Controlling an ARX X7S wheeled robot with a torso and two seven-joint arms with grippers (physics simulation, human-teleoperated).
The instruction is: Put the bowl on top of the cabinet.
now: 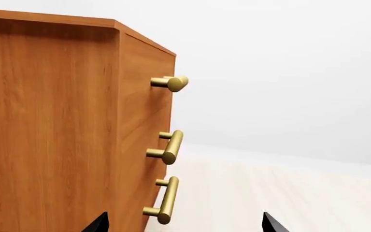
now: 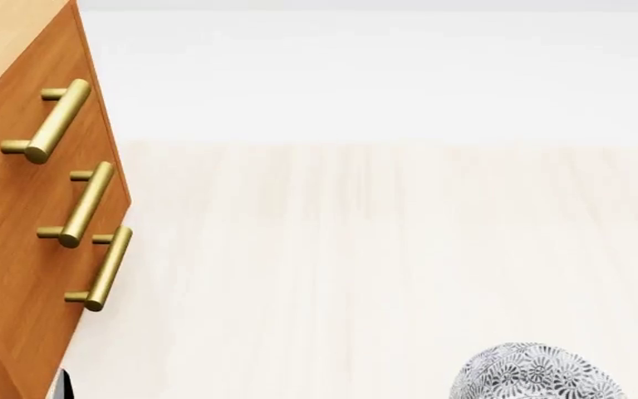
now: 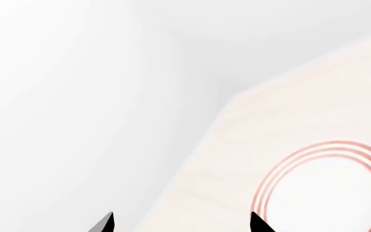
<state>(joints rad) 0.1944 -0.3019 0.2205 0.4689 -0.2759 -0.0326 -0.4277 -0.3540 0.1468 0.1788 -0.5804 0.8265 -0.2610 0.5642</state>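
Note:
The bowl [image 2: 538,374], white with a dense grey-black floral pattern, sits on the pale table at the head view's lower right, cut off by the frame edge. The orange-brown cabinet [image 2: 14,224] stands at the left, its drawer fronts bearing brass bar handles [image 2: 80,204]. In the left wrist view the cabinet [image 1: 50,125] fills the left half, close ahead. My left gripper [image 1: 185,224] is open, only its two dark fingertips [image 1: 98,223] showing, with nothing between them. My right gripper [image 3: 182,224] is open too, over the table's edge, holding nothing.
A flat white plate with red concentric rings [image 3: 330,188] lies on the table beside the right gripper. The light wooden tabletop [image 2: 385,249] stretches between cabinet and bowl. The table's edge [image 3: 198,145] runs diagonally in the right wrist view, with white background beyond.

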